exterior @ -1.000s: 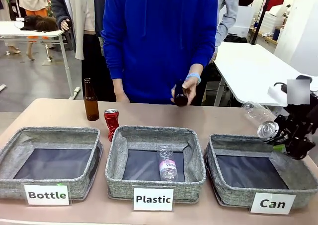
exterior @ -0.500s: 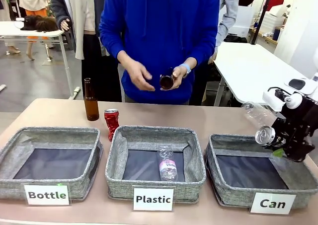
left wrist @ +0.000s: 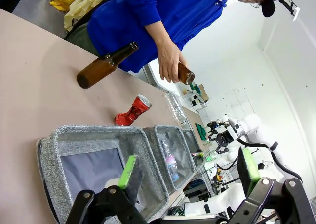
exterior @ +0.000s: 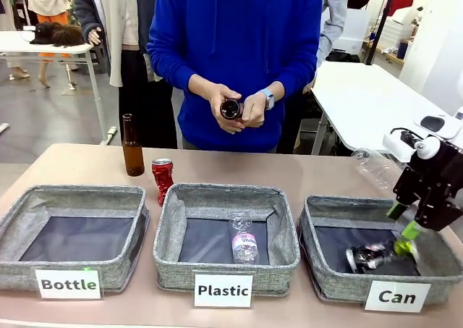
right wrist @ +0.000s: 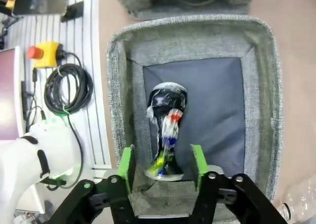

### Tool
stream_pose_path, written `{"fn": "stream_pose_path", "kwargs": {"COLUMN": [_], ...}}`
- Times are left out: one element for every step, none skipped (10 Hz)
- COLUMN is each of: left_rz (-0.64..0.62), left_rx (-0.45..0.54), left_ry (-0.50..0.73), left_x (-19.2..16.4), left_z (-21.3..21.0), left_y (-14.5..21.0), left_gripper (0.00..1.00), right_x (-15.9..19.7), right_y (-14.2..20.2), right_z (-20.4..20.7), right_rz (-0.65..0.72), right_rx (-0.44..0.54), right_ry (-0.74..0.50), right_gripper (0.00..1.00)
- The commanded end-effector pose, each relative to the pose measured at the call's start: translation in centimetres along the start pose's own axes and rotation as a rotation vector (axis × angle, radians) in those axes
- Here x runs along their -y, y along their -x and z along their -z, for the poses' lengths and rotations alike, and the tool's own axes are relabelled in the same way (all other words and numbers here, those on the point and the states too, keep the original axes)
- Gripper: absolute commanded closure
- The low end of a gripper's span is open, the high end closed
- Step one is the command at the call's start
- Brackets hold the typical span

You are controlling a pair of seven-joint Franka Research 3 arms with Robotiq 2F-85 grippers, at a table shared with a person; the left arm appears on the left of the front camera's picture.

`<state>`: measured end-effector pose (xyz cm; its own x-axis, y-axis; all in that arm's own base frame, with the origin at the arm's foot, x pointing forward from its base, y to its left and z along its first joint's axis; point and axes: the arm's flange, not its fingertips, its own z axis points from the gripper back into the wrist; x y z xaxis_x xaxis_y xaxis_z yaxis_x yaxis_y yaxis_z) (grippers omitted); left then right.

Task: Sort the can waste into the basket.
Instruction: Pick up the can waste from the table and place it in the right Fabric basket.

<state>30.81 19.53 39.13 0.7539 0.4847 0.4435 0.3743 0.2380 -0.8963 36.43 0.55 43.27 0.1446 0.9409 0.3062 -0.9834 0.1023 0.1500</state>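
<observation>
red can (exterior: 162,177): upright on surface (exterior: 79,165), left-arm side | left pincer (left wrist: 188,159): wide, empty | right pincer (exterior: 402,224): parted above dark can (exterior: 367,255) lying in basket (exterior: 323,284)

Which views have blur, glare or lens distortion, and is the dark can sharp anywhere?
Front view: the dark can in the Can basket is smeared, likely motion blur; the Can label reads sharp. Right wrist view: that can is crisper, glare on its top, basket rim bowed by the wide lens. Left wrist view: rolled sideways, red can sharp, far wall washed out.
</observation>
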Motion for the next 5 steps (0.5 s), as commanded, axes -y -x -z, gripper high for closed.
{"fn": "stream_pose_path", "kwargs": {"left_rz": [0.012,0.012,0.012,0.012,0.000], "left_rx": [-0.008,-0.008,-0.008,-0.008,0.000], "left_ry": [0.011,0.011,0.011,0.011,0.000], "left_x": [0.1,0.1,0.1,0.1,0.0], "left_z": [-0.2,-0.2,-0.2,-0.2,0.0], "left_y": [0.1,0.1,0.1,0.1,0.0], "left_gripper": [0.00,0.00,0.00,0.00,0.00], "right_x": [0.5,0.8,1.2,1.3,2.0], "right_y": [-0.2,0.1,0.6,0.7,1.1], "right_z": [-0.6,-0.9,-1.1,-1.3,-2.0], "right_rz": [0.031,0.046,0.085,0.084,0.132], "right_rx": [-0.005,0.032,0.096,0.172,0.260], "right_ry": [-0.004,-0.005,-0.011,-0.062,-0.063], "right_gripper": [0.00,0.00,0.00,0.00,0.00]}}
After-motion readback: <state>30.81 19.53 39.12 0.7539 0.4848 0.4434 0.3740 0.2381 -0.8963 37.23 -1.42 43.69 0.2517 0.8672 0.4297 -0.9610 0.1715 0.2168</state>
